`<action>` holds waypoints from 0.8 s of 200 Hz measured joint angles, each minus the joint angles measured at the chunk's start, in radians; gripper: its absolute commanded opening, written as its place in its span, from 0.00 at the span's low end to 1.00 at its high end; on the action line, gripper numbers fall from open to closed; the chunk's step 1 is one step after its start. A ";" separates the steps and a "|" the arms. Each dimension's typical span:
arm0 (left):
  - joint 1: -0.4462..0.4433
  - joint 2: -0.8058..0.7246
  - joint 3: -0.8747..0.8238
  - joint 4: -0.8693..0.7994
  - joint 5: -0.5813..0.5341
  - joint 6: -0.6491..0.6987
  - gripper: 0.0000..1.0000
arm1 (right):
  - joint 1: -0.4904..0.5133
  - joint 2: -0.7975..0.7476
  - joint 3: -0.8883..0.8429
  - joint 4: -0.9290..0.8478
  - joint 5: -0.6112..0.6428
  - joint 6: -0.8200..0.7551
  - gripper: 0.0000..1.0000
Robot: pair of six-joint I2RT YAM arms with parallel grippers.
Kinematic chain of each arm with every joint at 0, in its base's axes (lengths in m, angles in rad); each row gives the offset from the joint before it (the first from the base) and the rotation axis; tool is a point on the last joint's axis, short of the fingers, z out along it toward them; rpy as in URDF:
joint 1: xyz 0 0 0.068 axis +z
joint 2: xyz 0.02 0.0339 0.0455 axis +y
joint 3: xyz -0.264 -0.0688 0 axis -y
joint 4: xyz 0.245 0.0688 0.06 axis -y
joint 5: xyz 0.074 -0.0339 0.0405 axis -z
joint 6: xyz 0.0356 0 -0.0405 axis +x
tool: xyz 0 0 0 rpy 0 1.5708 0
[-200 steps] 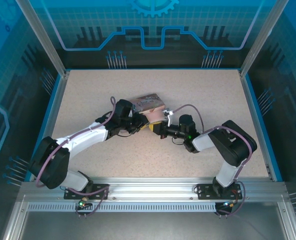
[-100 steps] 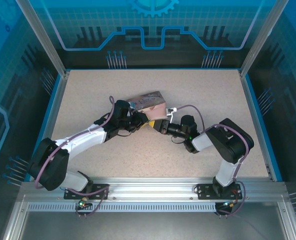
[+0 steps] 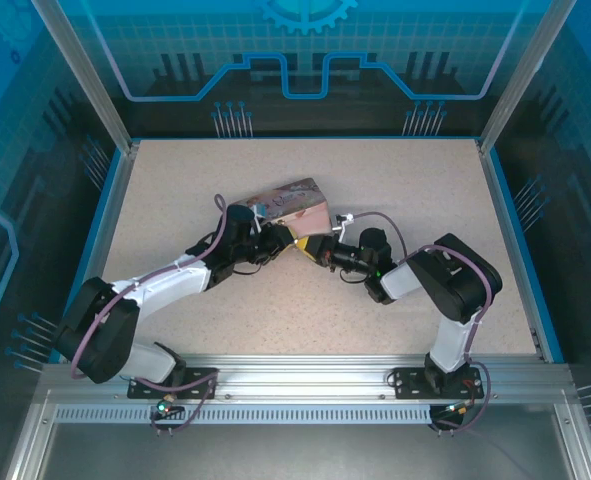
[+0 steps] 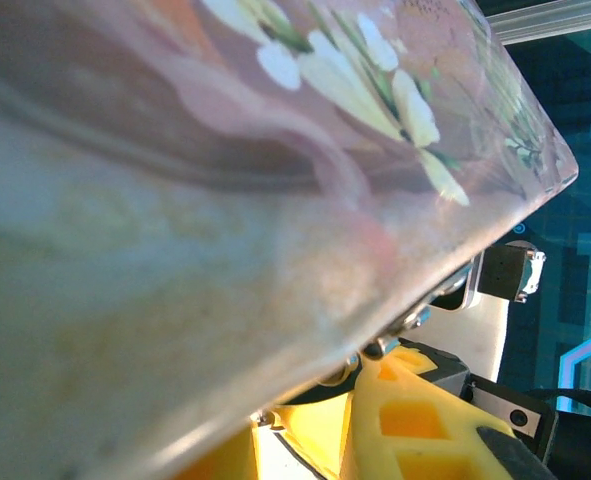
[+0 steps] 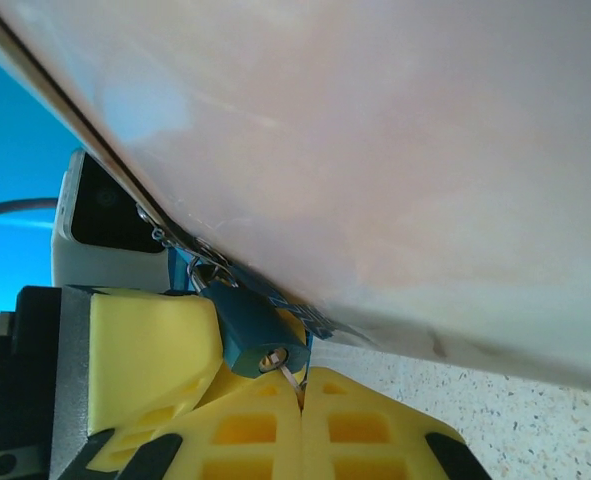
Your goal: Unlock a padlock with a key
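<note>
The teal-blue padlock (image 5: 243,325) hangs by its thin silvery shackle from the clasp under the tilted pink tin (image 3: 290,202). One yellow finger (image 5: 150,350) of my left gripper (image 3: 279,244) presses its side and more yellow shows behind it, so the left gripper is shut on the padlock. The thin silver key (image 5: 291,374) sticks in the keyhole. My right gripper (image 5: 302,385) is shut on the key's other end. In the left wrist view the tin (image 4: 175,200) blocks the padlock; metal clasp bits (image 4: 375,347) peek out above the right gripper's yellow finger (image 4: 415,420).
The tin (image 5: 375,150) leans up on one edge over both grippers in the middle of the speckled table (image 3: 415,180). Both arms reach inward and meet under it. Blue-lit enclosure walls and metal posts (image 3: 85,80) ring the table.
Both grippers have stayed in place under the tin. The tin has tipped up further and shifted slightly to the left.
</note>
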State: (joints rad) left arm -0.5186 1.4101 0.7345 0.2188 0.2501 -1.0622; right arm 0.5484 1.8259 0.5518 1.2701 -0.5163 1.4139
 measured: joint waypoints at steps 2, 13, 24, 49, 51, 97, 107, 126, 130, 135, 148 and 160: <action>0.000 0.000 -0.001 0.002 0.000 0.000 0.00 | 0.000 0.000 0.000 0.000 0.001 0.005 0.00; 0.000 0.000 -0.005 0.012 -0.002 0.000 0.00 | 0.000 0.000 0.000 0.001 0.004 0.030 0.00; 0.000 0.000 -0.006 0.017 -0.002 0.000 0.00 | 0.000 0.000 0.000 0.003 0.008 0.055 0.00; 0.002 0.000 -0.011 0.034 -0.002 -0.001 0.00 | 0.000 0.000 0.000 0.010 0.015 0.114 0.00; 0.002 0.000 -0.011 0.035 -0.002 0.000 0.00 | 0.000 0.000 0.001 0.010 0.016 0.118 0.00; 0.009 0.000 -0.018 0.079 -0.016 -0.001 0.00 | 0.000 0.001 0.026 0.008 0.036 0.227 0.00; 0.011 0.000 -0.018 0.086 -0.022 -0.001 0.00 | 0.000 0.006 0.036 0.009 0.038 0.251 0.00; 0.014 0.000 -0.018 0.097 -0.037 -0.001 0.00 | 0.001 0.020 0.056 0.010 0.041 0.295 0.00; 0.014 0.000 -0.018 0.098 -0.040 0.000 0.00 | 0.001 0.022 0.060 0.010 0.042 0.304 0.00; 0.015 0.000 -0.018 0.101 -0.045 0.000 0.00 | 0.001 0.025 0.064 0.010 0.043 0.313 0.00; 0.016 -0.002 -0.018 0.103 -0.055 0.000 0.00 | 0.002 0.031 0.074 0.011 0.045 0.338 0.00; 0.017 -0.003 -0.019 0.105 -0.058 0.006 0.00 | 0.003 0.035 0.080 0.013 0.050 0.361 0.00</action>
State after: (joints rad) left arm -0.5018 1.4067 0.7155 0.3237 0.1921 -1.0561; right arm 0.5514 1.8614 0.6315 1.2827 -0.4660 1.7748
